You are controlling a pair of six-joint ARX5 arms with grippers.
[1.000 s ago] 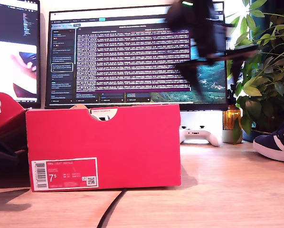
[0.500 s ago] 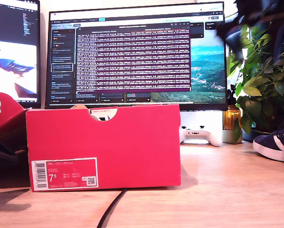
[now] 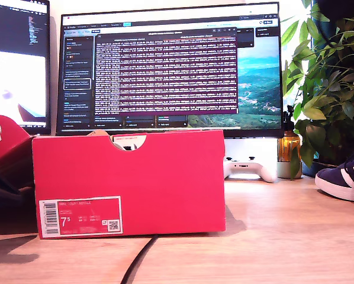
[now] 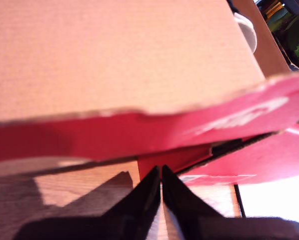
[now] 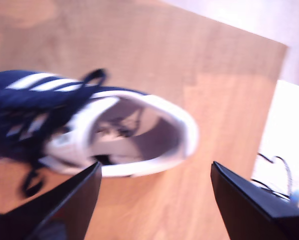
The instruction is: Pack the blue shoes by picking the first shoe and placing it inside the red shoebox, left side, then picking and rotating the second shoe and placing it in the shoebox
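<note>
1. The second hand [image 5: 154, 200] is spread wide and empty above a navy suede shoe [image 5: 89, 130] with white stripes and a white lining; the shoe lies on the wooden bench [image 5: 189, 65] just ahead of the fingertips.
2. The first hand [image 4: 161, 182] is closed on nothing, pointing at a red cardboard lid [image 4: 139, 132].
3. The exterior view shows the matte red shoebox [image 3: 129, 183], with its semicircular notch and its label, standing at the exterior view's left; the first hand appears there as a dark shape at the left edge.

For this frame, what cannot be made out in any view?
- The red shoebox interior: the exterior view shows only its front wall.
- The blue shoe: cut by the exterior view's right edge; blurred in the second wrist view.
- Barcode label: small print unreadable.
- First arm: only partly in the exterior view.
</note>
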